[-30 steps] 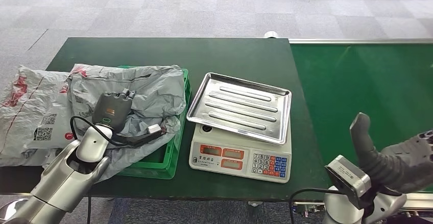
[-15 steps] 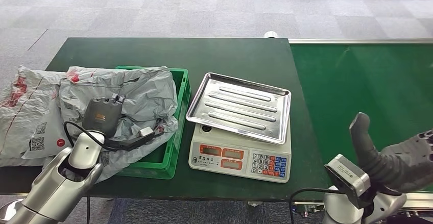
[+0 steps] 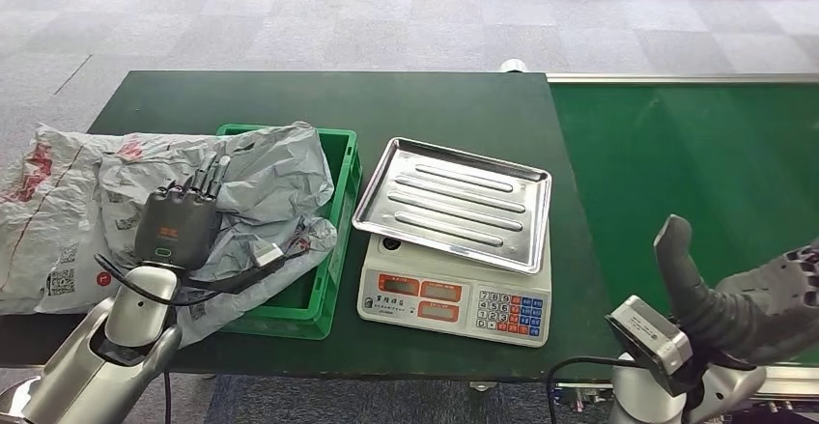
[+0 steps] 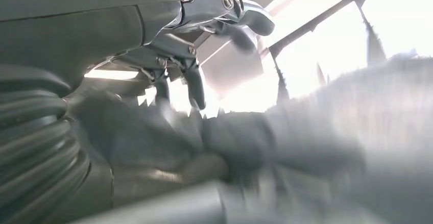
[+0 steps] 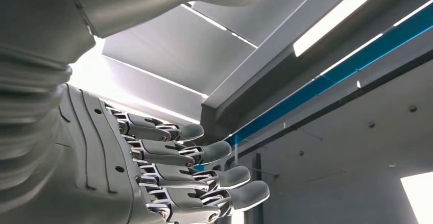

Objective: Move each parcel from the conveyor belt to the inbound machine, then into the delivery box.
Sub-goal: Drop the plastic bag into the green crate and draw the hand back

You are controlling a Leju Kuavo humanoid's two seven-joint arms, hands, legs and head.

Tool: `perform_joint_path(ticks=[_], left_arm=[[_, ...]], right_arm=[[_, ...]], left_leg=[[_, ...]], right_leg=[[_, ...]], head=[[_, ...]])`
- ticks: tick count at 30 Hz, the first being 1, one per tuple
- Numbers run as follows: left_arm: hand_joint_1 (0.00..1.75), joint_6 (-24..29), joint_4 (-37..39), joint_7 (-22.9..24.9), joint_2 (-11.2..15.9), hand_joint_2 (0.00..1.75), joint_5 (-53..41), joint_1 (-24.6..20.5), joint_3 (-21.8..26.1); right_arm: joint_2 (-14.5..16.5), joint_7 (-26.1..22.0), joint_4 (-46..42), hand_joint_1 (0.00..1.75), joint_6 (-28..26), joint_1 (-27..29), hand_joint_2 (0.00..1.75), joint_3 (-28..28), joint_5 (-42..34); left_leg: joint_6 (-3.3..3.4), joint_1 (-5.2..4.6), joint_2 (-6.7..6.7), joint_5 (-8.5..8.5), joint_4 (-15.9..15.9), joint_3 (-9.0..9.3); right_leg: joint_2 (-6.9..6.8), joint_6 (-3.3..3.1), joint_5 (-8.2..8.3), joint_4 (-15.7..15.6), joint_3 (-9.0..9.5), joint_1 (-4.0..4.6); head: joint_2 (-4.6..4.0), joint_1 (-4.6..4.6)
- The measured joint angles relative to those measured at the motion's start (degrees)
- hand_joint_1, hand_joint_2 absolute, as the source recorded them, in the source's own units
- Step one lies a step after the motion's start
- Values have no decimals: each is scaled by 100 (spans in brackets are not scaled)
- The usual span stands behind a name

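Observation:
A crumpled grey parcel [image 3: 270, 173] lies across the green delivery box [image 3: 333, 250] and spills over its left side. My left hand [image 3: 179, 223] lies flat on top of it with its fingers [image 3: 208, 181] stretched forward and holds nothing. In the left wrist view the fingers [image 4: 196, 83] stand apart over the blurred grey parcel [image 4: 357, 122]. The scale with its steel tray [image 3: 454, 197] stands bare beside the box. My right hand [image 3: 744, 298] hovers palm-up and open at the near edge of the conveyor belt [image 3: 695, 154]; its fingers [image 5: 204, 175] are close together.
A second grey parcel [image 3: 43, 202] with red print and a QR label lies on the dark green table [image 3: 319, 100] left of the box. The scale's keypad [image 3: 502, 313] faces me. Grey carpet floor lies beyond the table.
My left hand has slid left and straightened its fingers, letting go of the grey parcel. The parcel has shifted left and settled lower over the box. The right hand has barely moved.

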Motion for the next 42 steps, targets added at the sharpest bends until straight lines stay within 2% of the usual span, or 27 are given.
perform_joint_path(ticks=[3,5,8,12,18,22,26,30,34,38,42], left_arm=[[0,543,-480,-1216,-295,0,1247,259,361],[0,435,-865,-1871,-469,0,2178,472,578],[0,-86,-1396,-2602,-654,0,3306,759,798],[0,-609,-1841,-3051,-834,0,3980,929,935],[0,-847,-2104,-3234,-1035,0,4196,968,1061],[0,-1168,-2232,-3810,-1216,175,4975,977,1166],[0,-1355,-2427,-4519,-1516,175,6030,977,1312],[0,-1218,-2541,-4781,-1823,175,6385,979,1337],[0,-781,-2625,-4911,-2234,175,7065,978,1046],[0,-601,-2592,-4922,-2635,175,7714,977,486],[0,-540,-2419,-4922,-3054,175,8106,1007,157]], right_arm=[[0,-195,102,0,2,-1,175,0,-170],[0,-282,177,0,4,-3,175,-1,-259],[0,-342,276,0,4,-6,175,-2,-334],[0,-361,353,0,4,-9,175,-4,-366],[0,-362,415,0,4,-12,175,-4,-376],[1,-365,499,0,4,-16,175,16,-629],[7,-364,651,0,4,-39,175,206,-1249],[-4,-365,775,0,7,-70,175,494,-1890],[-107,-365,892,0,113,-65,175,1286,-3062],[-221,-365,945,0,744,11,175,2122,-3872],[-285,-365,946,0,1493,102,175,2578,-4328]], left_leg=[[2,-1,5,-2,0,0],[3,-2,5,-5,1,0],[4,-4,0,-6,1,-2],[4,-4,-4,-6,1,-3],[2,-3,-5,-4,0,-2],[2,-3,-7,-3,1,-2],[2,-4,-7,-4,1,-2],[2,-4,-8,-4,1,-3],[2,-4,-8,-4,1,-1],[3,-4,-10,-5,1,-3],[6,-5,-12,-7,1,-5]], right_leg=[[4,1,0,0,0,-5],[4,3,-2,-1,-1,-7],[0,6,-4,-2,0,-6],[-6,5,-5,-2,1,-2],[-6,4,-4,-2,3,-1],[-6,5,-4,-2,5,-2],[-7,5,-4,-2,4,-5],[-8,5,-4,-2,4,-4],[-8,5,-4,-2,3,-3],[-11,5,-5,-3,3,-4],[-10,6,-5,-3,3,-5]], head=[[0,0],[0,0],[0,-1],[0,0],[0,0],[0,1],[0,1],[0,1],[0,1],[0,1],[0,1]])
